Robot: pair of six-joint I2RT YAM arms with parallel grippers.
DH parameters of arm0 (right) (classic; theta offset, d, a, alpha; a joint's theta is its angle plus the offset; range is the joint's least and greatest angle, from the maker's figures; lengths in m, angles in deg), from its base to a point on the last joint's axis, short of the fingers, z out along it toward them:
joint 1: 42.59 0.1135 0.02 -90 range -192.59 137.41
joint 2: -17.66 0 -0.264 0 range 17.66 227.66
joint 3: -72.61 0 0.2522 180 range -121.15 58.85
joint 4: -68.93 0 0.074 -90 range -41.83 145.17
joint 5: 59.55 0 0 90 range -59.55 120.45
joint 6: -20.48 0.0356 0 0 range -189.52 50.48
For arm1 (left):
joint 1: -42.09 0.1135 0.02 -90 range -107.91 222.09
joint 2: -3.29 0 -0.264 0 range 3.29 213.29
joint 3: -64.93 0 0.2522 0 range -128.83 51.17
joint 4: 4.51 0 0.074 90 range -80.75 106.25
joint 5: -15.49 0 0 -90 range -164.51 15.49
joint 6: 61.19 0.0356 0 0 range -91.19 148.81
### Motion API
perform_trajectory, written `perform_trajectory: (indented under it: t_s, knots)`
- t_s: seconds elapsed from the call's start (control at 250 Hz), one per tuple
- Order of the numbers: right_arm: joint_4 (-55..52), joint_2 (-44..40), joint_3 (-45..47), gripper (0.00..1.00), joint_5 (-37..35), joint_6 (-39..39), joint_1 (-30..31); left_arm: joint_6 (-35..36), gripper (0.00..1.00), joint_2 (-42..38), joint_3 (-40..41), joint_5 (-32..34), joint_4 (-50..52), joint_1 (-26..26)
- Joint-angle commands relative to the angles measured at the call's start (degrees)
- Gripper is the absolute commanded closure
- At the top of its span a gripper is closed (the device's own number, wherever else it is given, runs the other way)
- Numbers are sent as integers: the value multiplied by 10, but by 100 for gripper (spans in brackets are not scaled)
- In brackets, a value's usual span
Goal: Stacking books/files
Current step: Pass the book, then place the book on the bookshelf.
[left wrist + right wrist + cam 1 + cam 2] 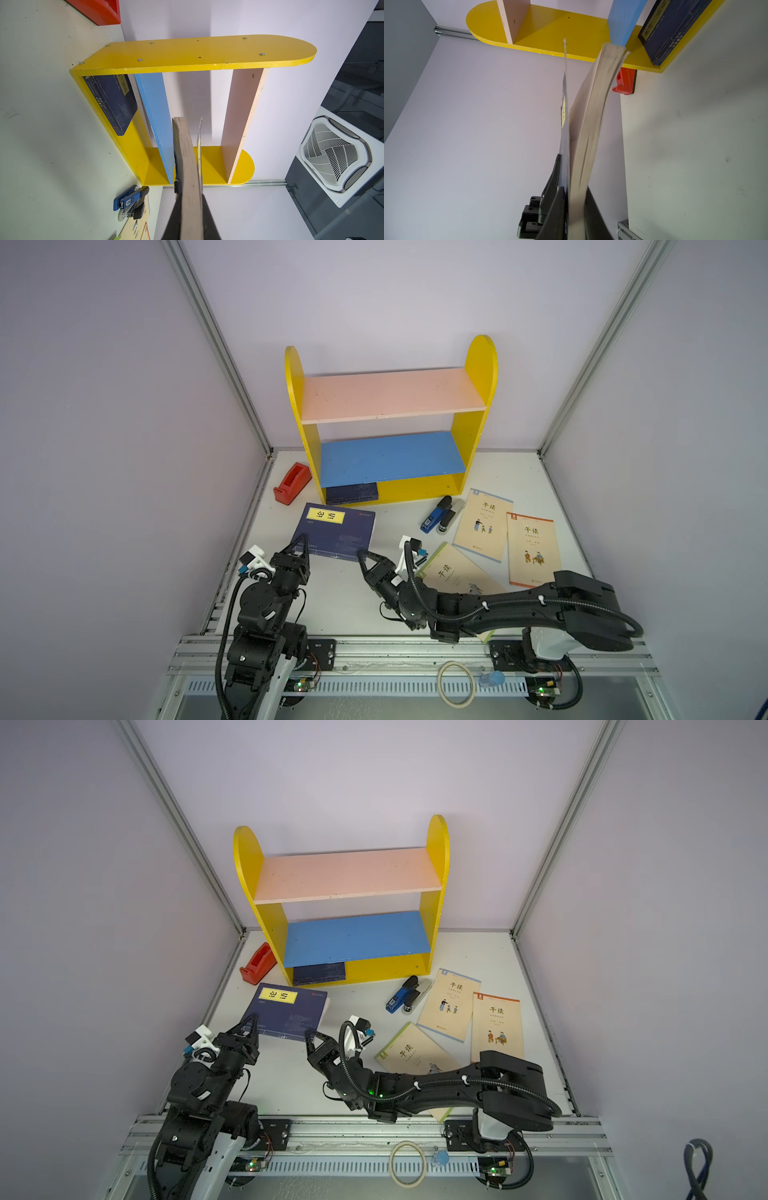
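A dark navy book [336, 531] [291, 1011] with a yellow title label hangs tilted above the table in front of the shelf, held at its two near corners. My left gripper [301, 542] [252, 1021] is shut on its left corner, and my right gripper [362, 555] [310, 1036] is shut on its right corner. In the left wrist view the book's page edge [187, 162] runs between the left gripper [190, 192]; in the right wrist view its pages [591, 124] fan out from the right gripper [575, 194]. Another navy book [352, 493] lies in the shelf's bottom bay. Three cream books [484, 524] [532, 549] [451, 572] lie at the right.
The yellow bookshelf [469, 439] with pink and blue boards stands at the back. A red tape dispenser [292, 483] sits to its left, and a blue-and-black stapler [440, 514] lies in front of its right end. My right arm reaches over the nearest cream book. A tape ring [456, 684] lies on the front rail.
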Motion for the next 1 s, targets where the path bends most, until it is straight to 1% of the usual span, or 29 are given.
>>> perform_trajectory:
  t_s: [0.0,0.04,0.128,0.268,0.34,0.396,0.42,0.516,0.524,0.608,0.676,0.74,0.812,0.852,0.9,0.944,0.996]
  knots:
    - [33,0,-4,95,2,-5,-3,10,100,-1,-2,-12,-18,0]
    - [36,2,-5,100,8,-5,-4,10,100,-1,-2,-12,-17,0]
    - [42,5,-3,100,18,-5,-5,11,99,-1,-3,-12,-12,0]
    - [43,-9,17,100,42,-3,-17,14,59,-2,-15,-1,37,0]
    - [35,-26,35,100,58,-14,-29,26,42,1,-21,13,59,0]
    - [27,-42,54,100,75,-32,-43,39,32,11,-31,29,84,1]
    - [30,-50,65,100,86,-46,-51,46,30,17,-38,38,96,1]
    - [65,-70,111,100,161,-108,-98,76,20,69,-63,73,136,4]
    - [67,-81,116,100,166,-111,-102,79,19,75,-66,75,138,5]
    - [35,-121,153,100,213,-104,-151,121,13,155,-93,73,132,19]
    - [21,-149,178,100,251,-110,-188,159,12,240,-125,55,126,43]
    - [7,-174,185,100,292,-138,-219,185,10,318,-160,32,135,79]
    - [-81,-202,163,100,328,-163,-247,199,10,383,-173,-15,119,128]
    - [-117,-209,152,100,347,-177,-261,203,11,406,-161,-49,89,154]
    - [-115,-210,152,100,380,-186,-278,213,13,418,-135,-83,40,176]
    - [-91,-205,160,100,409,-188,-297,222,13,421,-111,-92,3,186]
    - [-63,-193,170,100,439,-185,-322,239,12,417,-98,-88,-10,194]
